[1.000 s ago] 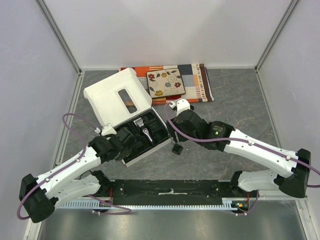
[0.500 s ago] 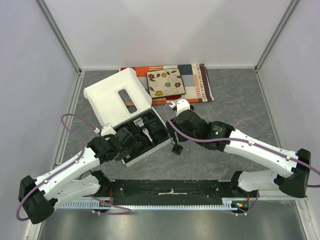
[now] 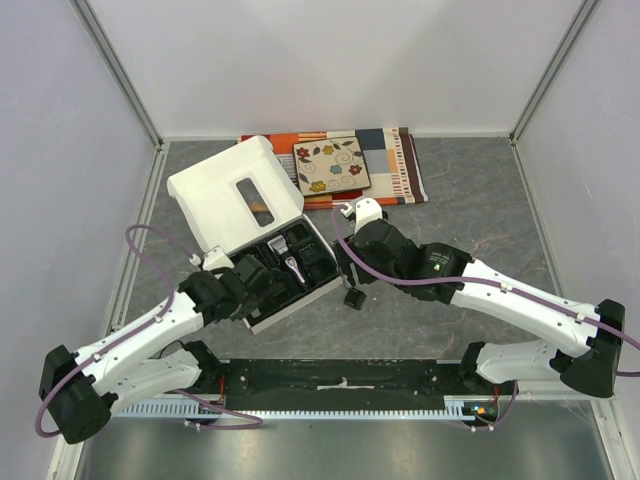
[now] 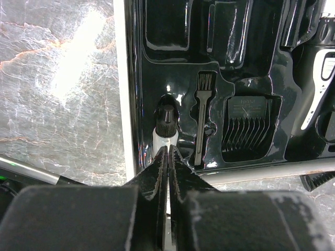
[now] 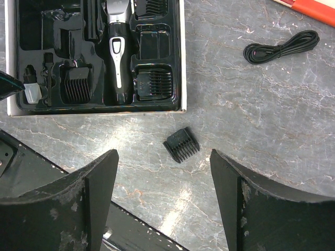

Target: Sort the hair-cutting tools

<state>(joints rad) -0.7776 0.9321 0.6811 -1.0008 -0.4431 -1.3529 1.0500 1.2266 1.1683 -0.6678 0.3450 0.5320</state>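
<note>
The black tray [image 5: 180, 63] of the open white box holds the black-and-silver clipper [image 5: 116, 52] and several comb guards. My left gripper [image 4: 168, 149] is at the tray's near left corner, shut and empty just over a small white tube with a black cap [image 4: 166, 123], which lies in its slot beside a small black brush [image 4: 201, 120]. My right gripper [image 5: 164, 157] is wide open and empty above a loose black comb guard [image 5: 181, 144] on the table just in front of the tray. The coiled black cord [image 5: 282, 47] lies on the table to the right.
The white lid [image 3: 235, 195] lies open behind the tray on the left. The flowered tile [image 3: 332, 165] rests on patterned mats [image 3: 395, 165] at the back wall. The loose comb guard [image 3: 353, 298] shows below my right gripper [image 3: 348, 265] in the top view.
My left arm has stayed at the tray's corner. The right arm and the loose comb guard have not moved.
</note>
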